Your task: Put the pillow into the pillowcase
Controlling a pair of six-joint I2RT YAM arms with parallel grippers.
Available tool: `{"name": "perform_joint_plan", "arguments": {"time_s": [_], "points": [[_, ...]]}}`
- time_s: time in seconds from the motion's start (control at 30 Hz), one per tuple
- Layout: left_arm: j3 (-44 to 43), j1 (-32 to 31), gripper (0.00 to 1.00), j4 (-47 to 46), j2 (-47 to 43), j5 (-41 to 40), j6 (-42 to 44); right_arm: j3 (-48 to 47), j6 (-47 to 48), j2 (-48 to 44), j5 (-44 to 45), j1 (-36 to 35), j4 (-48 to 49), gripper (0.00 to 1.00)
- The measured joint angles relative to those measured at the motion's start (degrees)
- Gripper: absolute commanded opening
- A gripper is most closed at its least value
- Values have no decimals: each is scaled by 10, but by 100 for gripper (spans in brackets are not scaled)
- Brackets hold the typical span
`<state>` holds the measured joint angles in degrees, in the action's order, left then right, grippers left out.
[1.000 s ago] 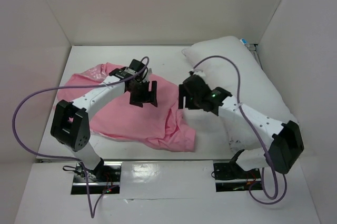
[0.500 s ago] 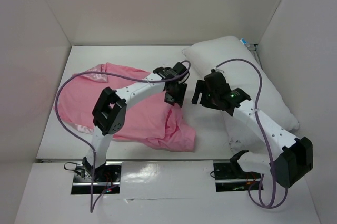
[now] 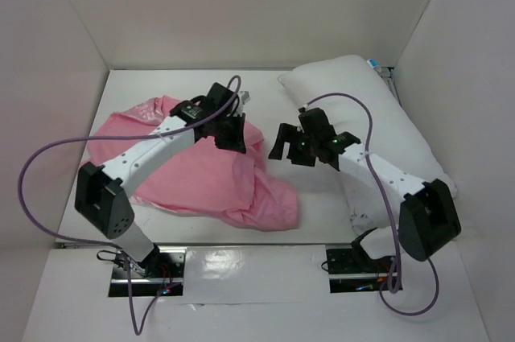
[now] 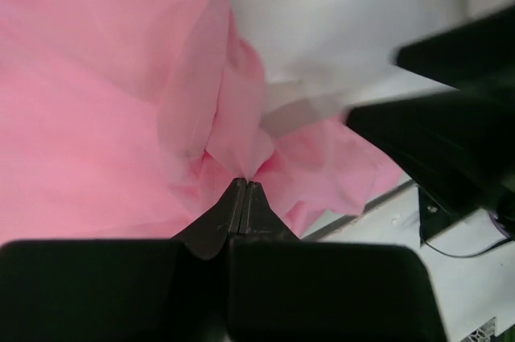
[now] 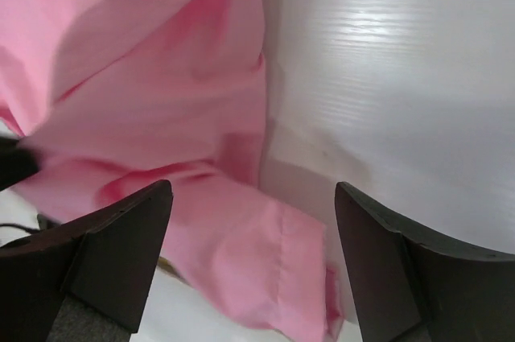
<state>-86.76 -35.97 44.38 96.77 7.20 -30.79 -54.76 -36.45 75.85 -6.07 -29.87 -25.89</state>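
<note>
The pink pillowcase (image 3: 201,185) lies crumpled on the left half of the white table, its right edge bunched up. My left gripper (image 3: 234,134) is over that upper right edge, shut on a pinch of pink fabric (image 4: 241,145) that rises to its tips (image 4: 244,185). The white pillow (image 3: 378,117) lies at the right, running from the back corner toward the front. My right gripper (image 3: 283,146) hangs open between pillowcase and pillow. In its wrist view the gripper (image 5: 251,191) has a pillowcase fold (image 5: 241,253) below it, untouched.
White walls (image 3: 72,44) close in the table at the left, back and right. The right arm (image 3: 378,173) lies across the pillow. Purple cables (image 3: 48,157) loop off both arms. The right gripper's dark body (image 4: 451,141) shows close by in the left wrist view.
The left gripper has shut on the pillowcase's edge and drawn back left with it. The right gripper has shifted left toward the pillowcase and stayed open.
</note>
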Motion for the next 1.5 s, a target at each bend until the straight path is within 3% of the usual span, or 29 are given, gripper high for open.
{"name": "perform_joint_plan", "arguments": {"time_s": [0.13,0.3,0.37,0.4,0.5,0.53,0.63,0.77,0.93,1.03,1.07,1.1,1.17,1.27,1.33,1.37,1.43,1.47,1.5], "points": [[60,26,0,-30,-80,42,9,0,4,75,-67,-5,72,94],[107,42,0,-42,-89,93,22,-23,35,149,-128,-35,107,95],[113,53,0,-42,-89,108,23,-44,49,178,-145,-50,115,91],[113,58,0,-43,-89,112,24,-52,53,194,-154,-58,124,71],[113,76,0,-50,-96,124,26,-60,60,232,-177,-75,146,25],[113,82,0,-52,-98,127,26,-60,59,240,-179,-78,146,0],[116,99,0,-55,-107,136,27,-60,49,243,-147,-84,138,0],[118,122,0,-55,-113,148,38,-87,47,210,-27,-74,88,0],[118,133,0,-55,-113,157,41,-162,51,109,139,-59,53,0],[118,134,0,-55,-111,160,49,-189,60,53,169,-62,58,0],[118,135,0,-55,-111,161,51,-190,64,39,166,-63,58,1],[118,136,0,-55,-111,162,52,-190,70,32,155,-63,58,19],[118,139,0,-55,-111,162,53,-181,83,35,111,-64,61,86],[118,141,0,-55,-111,163,54,-143,113,78,30,-66,60,98],[118,144,0,-55,-111,164,54,-112,128,121,-17,-72,52,98],[118,144,0,-55,-111,164,54,-99,135,140,-33,-78,46,96],[118,145,0,-55,-111,165,55,-73,149,172,-68,-94,35,75],[118,145,0,-55,-111,165,55,-66,156,184,-85,-105,28,34],[118,146,0,-55,-111,165,55,-63,162,193,-99,-115,22,13]]}}
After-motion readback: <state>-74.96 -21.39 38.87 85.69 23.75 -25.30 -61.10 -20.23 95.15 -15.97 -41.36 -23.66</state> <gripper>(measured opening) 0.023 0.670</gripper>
